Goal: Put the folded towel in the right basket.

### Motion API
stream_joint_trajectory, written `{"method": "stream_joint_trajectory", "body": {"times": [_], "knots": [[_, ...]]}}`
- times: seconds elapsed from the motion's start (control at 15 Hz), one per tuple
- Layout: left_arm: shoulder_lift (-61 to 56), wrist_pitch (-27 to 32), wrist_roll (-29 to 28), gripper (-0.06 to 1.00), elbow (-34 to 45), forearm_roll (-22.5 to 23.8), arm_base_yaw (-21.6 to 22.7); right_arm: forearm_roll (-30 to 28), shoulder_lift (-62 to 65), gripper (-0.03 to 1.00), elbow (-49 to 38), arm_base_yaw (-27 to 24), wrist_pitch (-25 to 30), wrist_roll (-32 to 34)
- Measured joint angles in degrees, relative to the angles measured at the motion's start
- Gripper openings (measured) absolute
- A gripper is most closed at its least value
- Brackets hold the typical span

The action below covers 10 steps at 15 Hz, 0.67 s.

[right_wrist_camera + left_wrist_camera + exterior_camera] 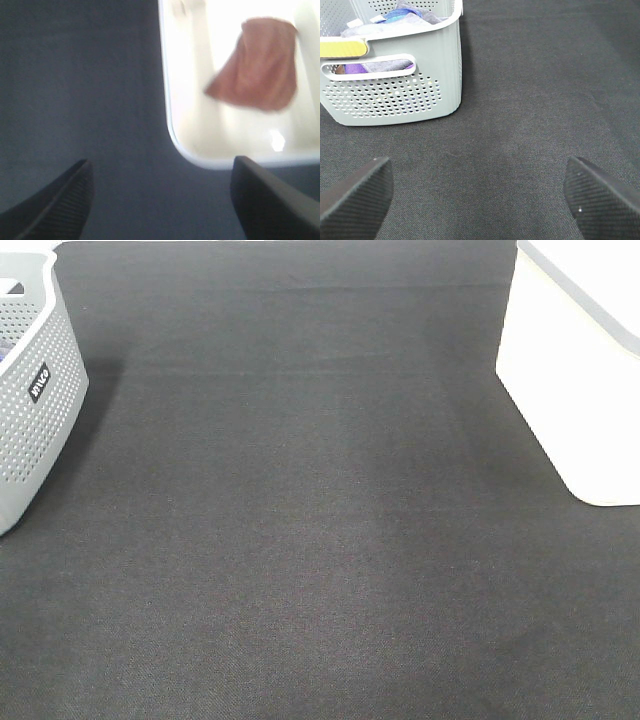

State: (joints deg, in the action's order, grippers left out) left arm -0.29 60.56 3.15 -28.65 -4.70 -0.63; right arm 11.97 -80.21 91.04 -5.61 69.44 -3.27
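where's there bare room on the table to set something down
The dark mat is bare all the way between the grey basket and the white basket. The grey one is crowded with cloths; the white one holds a brown towel.

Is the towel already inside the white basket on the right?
Yes, the right wrist view shows the reddish-brown towel lying inside the white basket.

Table cover (300, 540) matt dark woven cloth; grey basket (420, 90) perforated plastic; white basket (200, 145) smooth glossy plastic, soft reddish towel (260, 65) inside it
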Motion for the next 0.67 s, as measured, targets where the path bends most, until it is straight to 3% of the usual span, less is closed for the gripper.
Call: {"method": "stream_joint_trajectory", "body": {"times": [0.33,0.4,0.67], "knots": [[0.0,0.0,0.0,0.88,0.0,0.0,0.0,-6.7,21.1,0.72,-27.9,0.0,-0.8,3.3],[0.0,0.0,0.0,0.88,0.0,0.0,0.0,-8.5,28.2,0.72,-37.1,0.0,-2.4,4.3],[0.0,0.0,0.0,0.88,0.0,0.0,0.0,-9.3,46.9,0.72,-53.7,0.0,-7.0,4.8]]}}
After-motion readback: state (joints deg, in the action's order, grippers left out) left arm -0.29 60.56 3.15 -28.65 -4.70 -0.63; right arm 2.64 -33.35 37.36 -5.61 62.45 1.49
